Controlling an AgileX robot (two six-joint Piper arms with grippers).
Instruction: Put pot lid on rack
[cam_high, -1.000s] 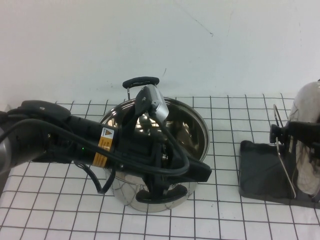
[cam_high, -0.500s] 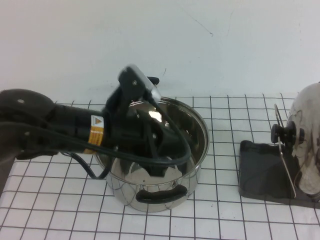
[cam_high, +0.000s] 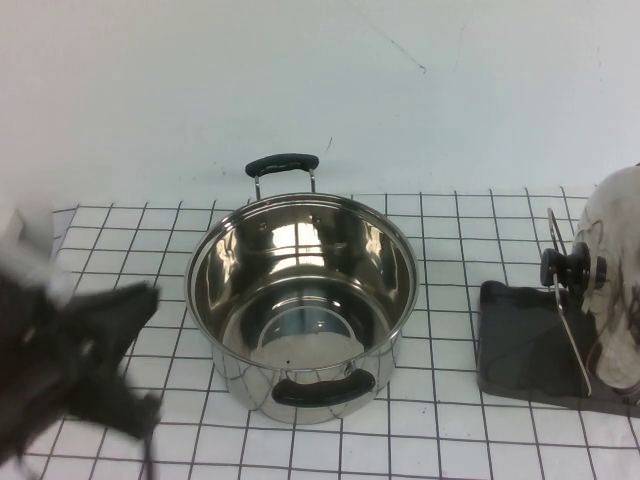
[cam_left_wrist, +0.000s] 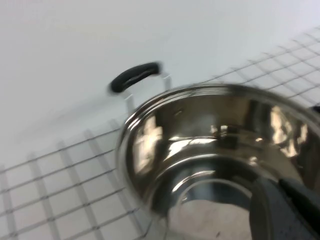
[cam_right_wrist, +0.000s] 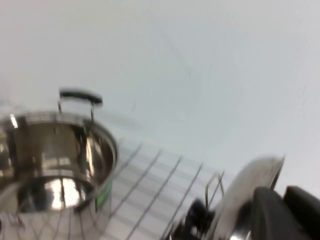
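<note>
The pot lid (cam_high: 615, 290) stands on edge at the far right, its black knob (cam_high: 565, 268) facing the pot. It leans at the wire loop (cam_high: 553, 228) of the rack, above the dark grey tray (cam_high: 515, 345). My right gripper (cam_right_wrist: 284, 191) is outside the high view; in the right wrist view it is closing on nothing, drawn back from the lid (cam_right_wrist: 245, 190). My left gripper (cam_left_wrist: 281, 184) is shut and empty beside the pot's left rim. The left arm (cam_high: 75, 370) is a dark blur at the front left.
The open steel pot (cam_high: 300, 240) with two black handles stands mid-table on the grid mat. It also shows in the left wrist view (cam_left_wrist: 210, 130) and the right wrist view (cam_right_wrist: 50, 150). A white wall runs behind.
My left arm has pulled back from over the pot to the front left corner, uncovering the pot. The lid's knob has stayed in the same place at the rack.
</note>
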